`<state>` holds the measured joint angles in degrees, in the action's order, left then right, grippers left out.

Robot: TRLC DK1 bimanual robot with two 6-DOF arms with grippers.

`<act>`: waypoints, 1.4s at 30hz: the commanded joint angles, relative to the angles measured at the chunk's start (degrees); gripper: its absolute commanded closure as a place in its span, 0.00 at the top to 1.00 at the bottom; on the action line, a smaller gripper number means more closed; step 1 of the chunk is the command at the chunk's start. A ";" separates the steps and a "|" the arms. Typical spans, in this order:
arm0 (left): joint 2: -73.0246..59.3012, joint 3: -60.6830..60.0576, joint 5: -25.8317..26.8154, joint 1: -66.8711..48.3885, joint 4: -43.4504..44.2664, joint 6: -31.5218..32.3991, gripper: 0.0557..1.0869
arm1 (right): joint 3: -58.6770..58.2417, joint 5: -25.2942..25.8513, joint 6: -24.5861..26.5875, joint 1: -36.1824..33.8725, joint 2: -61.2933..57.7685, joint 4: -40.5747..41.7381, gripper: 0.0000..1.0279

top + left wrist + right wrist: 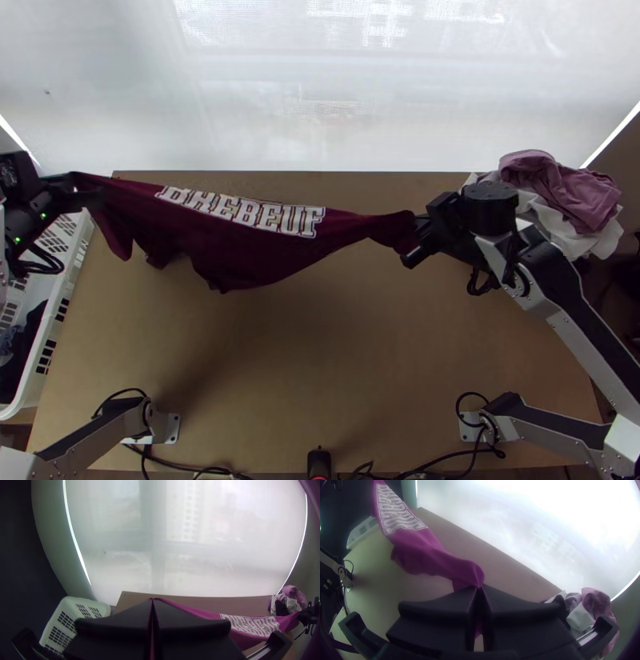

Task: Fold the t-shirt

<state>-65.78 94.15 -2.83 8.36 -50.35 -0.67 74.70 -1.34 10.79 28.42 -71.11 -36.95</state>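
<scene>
The maroon t-shirt (240, 248) with white lettering hangs stretched between both grippers above the table, its lower edge sagging in uneven folds. At the far left, my left gripper (76, 188) is shut on one end of it; in the left wrist view the left gripper (152, 603) has the shirt (246, 636) running off from its fingertips. My right gripper (420, 232) is shut on the opposite end, right of the table's middle. In the right wrist view, bunched cloth of the shirt (430, 553) comes out of the closed right gripper (479, 590).
A white laundry basket (60, 320) stands off the left table edge with dark cloth inside. A pile of pink and white clothes (560, 196) lies at the table's back right corner. A pale screen (320, 88) rises behind the table (320, 360).
</scene>
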 commanded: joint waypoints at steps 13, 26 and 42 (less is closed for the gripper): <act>-2.60 24.94 -0.25 -1.15 1.39 0.05 0.04 | 17.68 8.02 0.11 1.28 2.38 2.94 0.03; -2.07 30.13 -0.16 10.80 3.94 0.49 0.04 | 19.52 12.15 2.05 14.73 2.38 1.53 0.03; -19.39 28.90 -0.07 8.60 15.63 4.71 0.04 | 18.03 12.95 3.45 23.34 -6.85 1.27 0.03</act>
<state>-76.25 123.33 -3.03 19.81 -39.27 2.20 96.05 11.44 14.00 50.78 -75.31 -36.29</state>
